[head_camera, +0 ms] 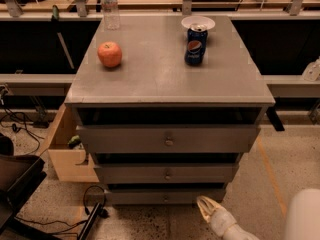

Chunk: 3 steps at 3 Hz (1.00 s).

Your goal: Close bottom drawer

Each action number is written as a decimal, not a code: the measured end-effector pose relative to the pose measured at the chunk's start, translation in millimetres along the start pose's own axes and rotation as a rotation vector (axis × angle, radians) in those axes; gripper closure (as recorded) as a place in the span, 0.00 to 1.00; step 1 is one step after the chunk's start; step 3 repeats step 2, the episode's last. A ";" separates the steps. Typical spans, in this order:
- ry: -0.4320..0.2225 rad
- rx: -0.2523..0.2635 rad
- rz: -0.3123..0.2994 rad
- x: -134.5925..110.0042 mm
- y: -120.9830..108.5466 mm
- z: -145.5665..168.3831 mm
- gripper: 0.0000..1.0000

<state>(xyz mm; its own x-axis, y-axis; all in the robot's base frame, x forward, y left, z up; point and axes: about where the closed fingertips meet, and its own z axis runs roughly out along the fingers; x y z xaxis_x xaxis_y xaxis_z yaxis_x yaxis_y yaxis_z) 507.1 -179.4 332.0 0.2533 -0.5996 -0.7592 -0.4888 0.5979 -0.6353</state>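
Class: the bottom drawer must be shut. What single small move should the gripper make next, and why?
Probably ease the gripper back from the bottom drawer front. It sits low by the front's right end, apparently just short of touching, and the drawer seems to sit shut, in line with the fronts above.
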 end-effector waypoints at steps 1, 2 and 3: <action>0.044 0.165 -0.002 -8.2 -24.9 -105.7 1.00; 0.097 0.347 0.019 -5.4 -44.8 -195.8 1.00; 0.097 0.347 0.019 -5.4 -44.8 -195.8 1.00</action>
